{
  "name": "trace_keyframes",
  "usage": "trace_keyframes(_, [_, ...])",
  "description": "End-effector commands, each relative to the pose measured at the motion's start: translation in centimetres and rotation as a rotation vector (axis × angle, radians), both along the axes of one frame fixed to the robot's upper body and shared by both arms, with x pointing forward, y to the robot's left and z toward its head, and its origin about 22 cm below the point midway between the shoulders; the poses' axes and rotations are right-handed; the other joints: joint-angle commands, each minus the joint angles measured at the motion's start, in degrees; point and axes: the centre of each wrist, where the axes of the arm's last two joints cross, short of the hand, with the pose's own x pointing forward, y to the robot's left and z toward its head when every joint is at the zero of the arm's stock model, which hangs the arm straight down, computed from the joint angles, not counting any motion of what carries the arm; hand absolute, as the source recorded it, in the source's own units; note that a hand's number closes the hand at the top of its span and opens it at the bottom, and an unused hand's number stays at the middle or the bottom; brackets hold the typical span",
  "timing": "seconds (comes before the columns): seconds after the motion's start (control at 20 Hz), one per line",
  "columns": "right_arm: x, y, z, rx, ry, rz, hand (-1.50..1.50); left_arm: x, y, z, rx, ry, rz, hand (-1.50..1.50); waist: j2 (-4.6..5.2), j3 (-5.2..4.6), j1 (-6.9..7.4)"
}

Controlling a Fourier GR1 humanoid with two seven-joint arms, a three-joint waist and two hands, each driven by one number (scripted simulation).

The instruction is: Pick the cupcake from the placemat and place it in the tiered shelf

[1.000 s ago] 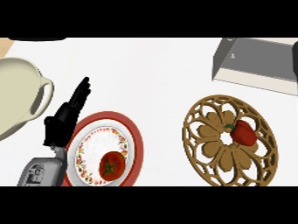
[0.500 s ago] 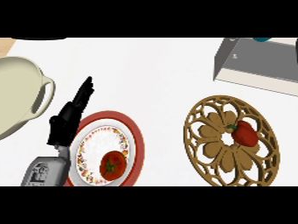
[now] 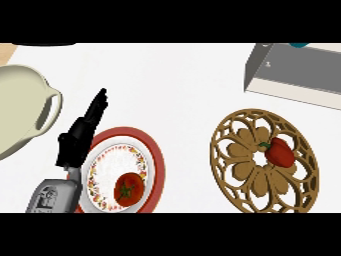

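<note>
At nine o'clock my left hand [image 3: 81,137] rests with straight fingers, holding nothing. The cupcake shows in part; the shelf [image 3: 300,77] at one o'clock holds it, so nothing is left to find.

Compare the upper right corner with the earlier views: a teal object [image 3: 300,44] now shows more fully above the grey tiered shelf [image 3: 298,75], where a second ago you saw none. The dark shape that stood over the shelf's right side has withdrawn towards the right edge. You will find the left hand [image 3: 81,135] shifted only marginally beside the plate [image 3: 154,165].
</note>
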Motion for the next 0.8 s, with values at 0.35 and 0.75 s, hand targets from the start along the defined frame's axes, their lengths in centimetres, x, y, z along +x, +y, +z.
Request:
trace_keyframes(0.35, [0.3,-5.4,-2.5,-0.007,0.116,-0.301,-1.50,-0.8,-1.1,-0.4,0.000,-0.004,0.009,0.00,-0.08,-0.08,-0.14])
trace_keyframes(0.75, [-0.4,-3.2,-2.1,0.110,0.056,-0.236,-1.50,0.9,2.0,0.2,-0.001,-0.003,-0.013,0.00,-0.39,-0.06,-1.02])
